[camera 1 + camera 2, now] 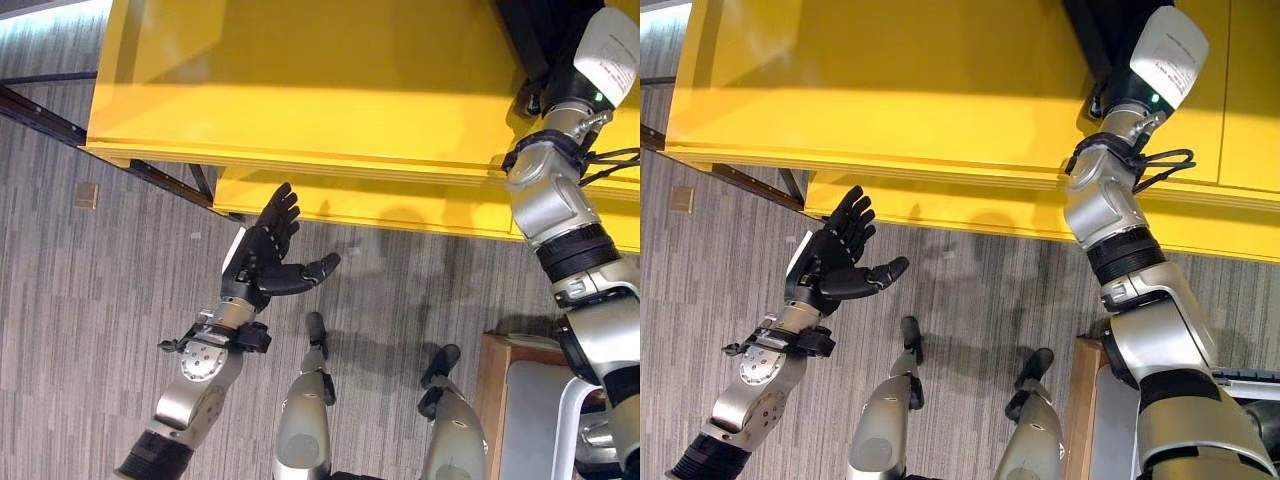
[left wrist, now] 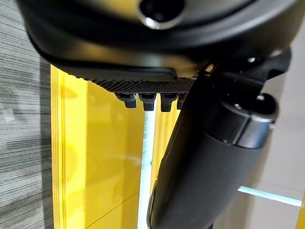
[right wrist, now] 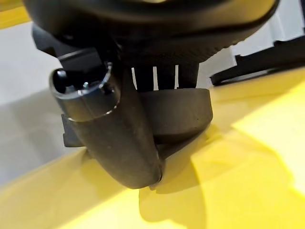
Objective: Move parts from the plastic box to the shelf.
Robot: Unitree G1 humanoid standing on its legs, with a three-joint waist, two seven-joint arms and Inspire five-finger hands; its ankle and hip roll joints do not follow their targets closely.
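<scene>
Our left hand (image 1: 265, 258) sits near the middle of the left eye view, raised on its bent arm over the grey floor (image 1: 90, 300). Its fingers (image 1: 280, 212) are straight and spread toward the yellow shelf (image 1: 300, 90), the thumb (image 1: 312, 272) stuck out sideways, and it holds nothing. We see it near the shelf's front edge but apart from it. Our right arm reaches up at the right side onto the shelf, where a dark part (image 1: 545, 40) lies; the wrist's white cover hides the right hand itself. At the lower right corner we see the rim of a wooden thing (image 1: 492, 390) with a pale box (image 1: 530, 420) on it.

From the right eye view we see the same pose: left hand (image 1: 830, 262) open and empty just below the shelf (image 1: 890, 80), right arm stretched up over its top.

Through the left wrist view we look past the straight fingers (image 2: 145, 101) and thumb (image 2: 200, 181) at the shelf (image 2: 100, 157); nothing lies in the hand.

Through the right wrist view we see the right hand (image 3: 143, 28) with its thumb (image 3: 119, 143) and fingers (image 3: 164, 76) closed round the part (image 3: 178, 114), a dark rounded block. The part's lower edge touches the shelf's yellow top (image 3: 248, 167).
</scene>
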